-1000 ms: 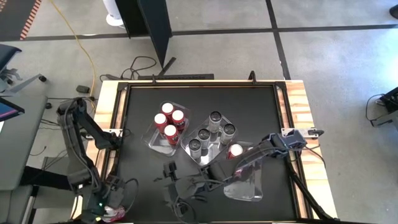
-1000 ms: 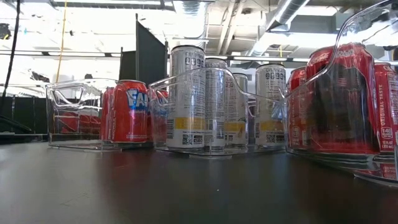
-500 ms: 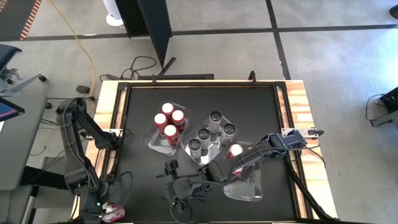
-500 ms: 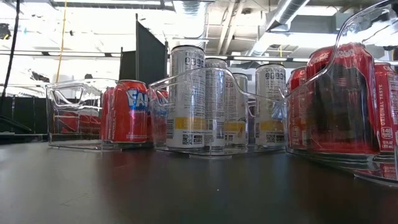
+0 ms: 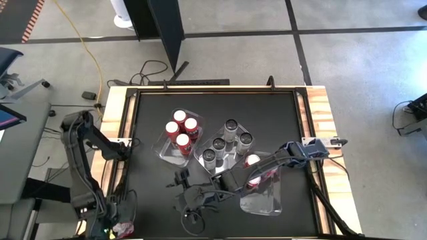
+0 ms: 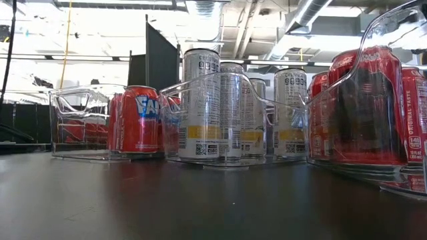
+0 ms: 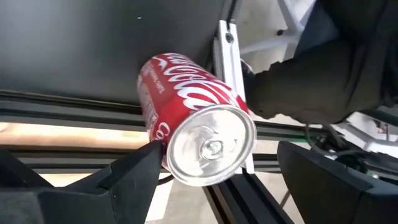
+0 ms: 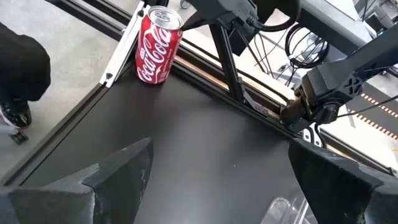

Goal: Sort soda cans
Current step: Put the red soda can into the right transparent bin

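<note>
A red Coca-Cola can with a silver top stands upright at the table's near left corner, beside the frame rail. My left gripper is open over it, a finger on either side, and also shows in the high view. My right gripper is open over bare black table near the near edge. Four red cans stand in the left clear tray, several silver-grey cans in the middle tray, and red cans in the right tray.
Three clear plastic trays sit mid-table, fanned out side by side. The right arm reaches over the right tray. Cables hang near the near edge. Bare black table lies toward the far edge. Wooden rails border the table.
My right gripper has shifted a little toward the table's left, staying open above the near part of the table. My left arm has settled slightly lower at the near left corner. The cans and trays have kept still.
</note>
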`<move>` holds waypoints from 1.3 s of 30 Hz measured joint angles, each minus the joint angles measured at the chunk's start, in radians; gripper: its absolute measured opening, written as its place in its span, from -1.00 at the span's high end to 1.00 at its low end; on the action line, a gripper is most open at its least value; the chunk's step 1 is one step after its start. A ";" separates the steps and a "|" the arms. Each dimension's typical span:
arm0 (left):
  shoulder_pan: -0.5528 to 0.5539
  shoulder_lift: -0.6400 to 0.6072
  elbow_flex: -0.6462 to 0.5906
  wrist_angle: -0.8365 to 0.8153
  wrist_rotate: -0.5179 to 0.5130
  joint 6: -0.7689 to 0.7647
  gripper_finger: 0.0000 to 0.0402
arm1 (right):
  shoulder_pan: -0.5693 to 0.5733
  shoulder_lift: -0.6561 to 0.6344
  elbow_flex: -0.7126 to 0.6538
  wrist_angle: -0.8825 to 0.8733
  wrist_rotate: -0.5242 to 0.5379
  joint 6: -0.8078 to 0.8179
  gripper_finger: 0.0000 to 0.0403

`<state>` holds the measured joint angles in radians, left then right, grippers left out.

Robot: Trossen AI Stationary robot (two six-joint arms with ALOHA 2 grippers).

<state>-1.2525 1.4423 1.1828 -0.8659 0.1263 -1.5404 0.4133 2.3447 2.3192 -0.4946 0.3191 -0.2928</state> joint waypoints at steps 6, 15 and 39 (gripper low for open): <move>-0.016 0.006 0.000 -0.032 -0.011 -0.030 -0.57 | -0.011 0.000 0.000 0.000 -0.005 -0.004 -0.93; -0.016 0.010 0.000 -0.043 -0.011 -0.032 -0.57 | -0.011 0.000 0.000 0.001 -0.006 -0.004 -0.93; -0.017 0.024 -0.001 0.022 -0.006 -0.017 -0.57 | -0.030 0.000 0.000 -0.010 -0.006 0.015 -0.82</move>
<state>-1.2694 1.4667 1.1814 -0.8437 0.1204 -1.5570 0.3836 2.3447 2.3196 -0.5045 0.3126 -0.2783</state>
